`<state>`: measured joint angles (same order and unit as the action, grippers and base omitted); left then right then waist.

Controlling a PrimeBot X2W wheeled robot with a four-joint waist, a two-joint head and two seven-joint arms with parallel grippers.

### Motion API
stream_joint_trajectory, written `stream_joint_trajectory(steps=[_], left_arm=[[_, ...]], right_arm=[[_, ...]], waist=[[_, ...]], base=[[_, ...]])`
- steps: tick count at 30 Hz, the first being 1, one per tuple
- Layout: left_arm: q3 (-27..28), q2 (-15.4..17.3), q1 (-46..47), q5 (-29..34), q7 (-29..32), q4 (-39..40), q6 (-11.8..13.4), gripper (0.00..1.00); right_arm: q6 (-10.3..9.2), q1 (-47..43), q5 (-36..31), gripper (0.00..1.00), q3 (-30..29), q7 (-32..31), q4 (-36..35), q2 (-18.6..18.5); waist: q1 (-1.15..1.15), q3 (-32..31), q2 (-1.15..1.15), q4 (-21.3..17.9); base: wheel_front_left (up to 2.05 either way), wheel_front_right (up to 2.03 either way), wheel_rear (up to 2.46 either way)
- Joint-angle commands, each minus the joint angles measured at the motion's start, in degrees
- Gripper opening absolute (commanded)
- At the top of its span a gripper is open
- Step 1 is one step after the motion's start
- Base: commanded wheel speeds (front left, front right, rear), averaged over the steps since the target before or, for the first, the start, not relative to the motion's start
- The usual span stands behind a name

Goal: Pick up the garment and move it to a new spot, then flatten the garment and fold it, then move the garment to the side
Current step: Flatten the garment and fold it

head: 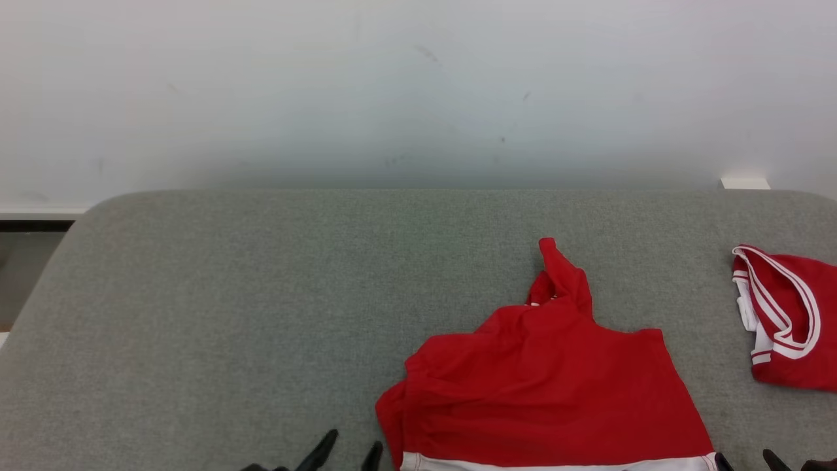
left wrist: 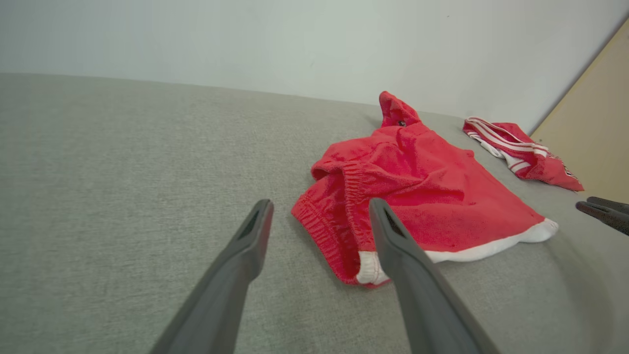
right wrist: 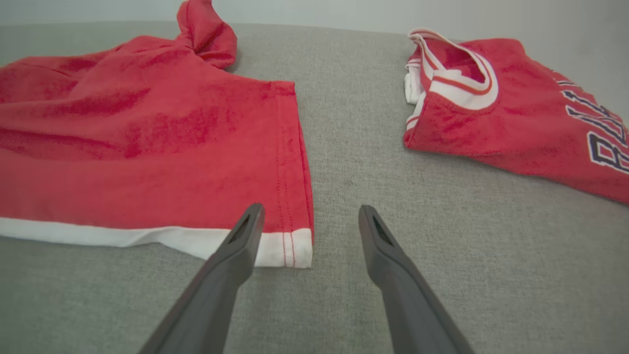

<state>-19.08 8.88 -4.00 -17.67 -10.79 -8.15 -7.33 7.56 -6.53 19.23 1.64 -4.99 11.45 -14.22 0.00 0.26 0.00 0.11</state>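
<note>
A pale, lightly scuffed wall (head: 418, 85) runs behind a broad desk (head: 229, 314) covered in grey woven fabric. A red garment (head: 549, 386) with a white hem band lies rumpled on the desk, right of centre and close to the near edge. One twisted corner of it points toward the wall. Well apart from it, at the desk's far right, a second red garment (head: 791, 320) with white-striped trim and dark lettering lies bunched. The left end effector (left wrist: 320, 206) hangs released, its fingers spread, just beside the garment's gathered left edge. The right end effector (right wrist: 310, 211) is also released and empty. It is at the garment's white right hem corner, and whether it touches cannot be told.
</note>
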Motion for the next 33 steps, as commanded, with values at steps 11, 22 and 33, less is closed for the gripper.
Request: stream_joint_trajectory(steps=[11, 22, 33], left_arm=[[-12.1, 4.3, 7.7, -8.6, 5.8, -4.2, -0.2, 1.00], [-16.3, 5.7, 11.3, -11.9, 5.7, -7.4, -0.2, 1.00], [-18.0, 6.4, 12.0, -14.0, 5.0, -8.4, -0.1, 0.96]], right_arm=[[-0.16, 5.0, -2.4, 1.00, 1.4, -5.0, 3.1, 2.4], [-0.16, 8.0, -2.0, 1.00, 3.3, -3.4, 4.5, 3.0], [-0.16, 8.0, -0.5, 1.00, 3.2, -5.2, 5.6, 3.9]], waist=[[0.00, 5.8, 0.00, -1.7], [0.00, 8.7, 0.00, -2.7], [0.00, 9.0, 0.00, -3.0]], base=[[0.00, 0.00, 0.00], [0.00, 0.00, 0.00], [0.00, 0.00, 0.00]])
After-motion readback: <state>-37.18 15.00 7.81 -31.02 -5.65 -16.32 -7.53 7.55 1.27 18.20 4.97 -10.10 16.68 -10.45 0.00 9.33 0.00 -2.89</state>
